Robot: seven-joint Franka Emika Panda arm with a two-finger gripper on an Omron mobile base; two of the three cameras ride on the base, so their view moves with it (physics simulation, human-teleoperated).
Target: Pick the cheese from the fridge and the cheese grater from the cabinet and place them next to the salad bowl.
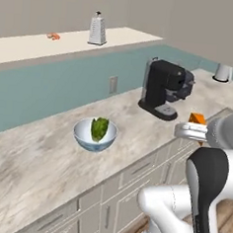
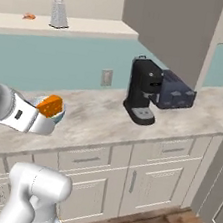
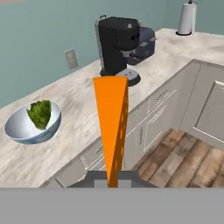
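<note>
My gripper (image 1: 192, 127) is shut on the cheese (image 1: 197, 118), a bright orange wedge, held in the air over the counter's front edge, to the right of the salad bowl (image 1: 81, 131). In the hand view the cheese (image 3: 111, 122) rises from between the fingertips of the gripper (image 3: 113, 178), with the salad bowl (image 3: 19, 131) and its green lettuce at the left. From the right base view the cheese (image 2: 50, 106) covers part of the bowl (image 2: 58, 118). The cheese grater (image 1: 97, 30) (image 2: 59, 13) stands upright on the cabinet shelf (image 1: 30, 46) behind the counter. The fridge is out of view.
A black coffee machine (image 1: 163, 87) (image 2: 143, 90) (image 3: 118, 43) stands on the counter right of the bowl, with a dark toaster (image 2: 174, 91) beside it. A paper towel roll (image 1: 222, 72) is at the far corner. A small pinkish item (image 1: 53, 36) lies on the shelf.
</note>
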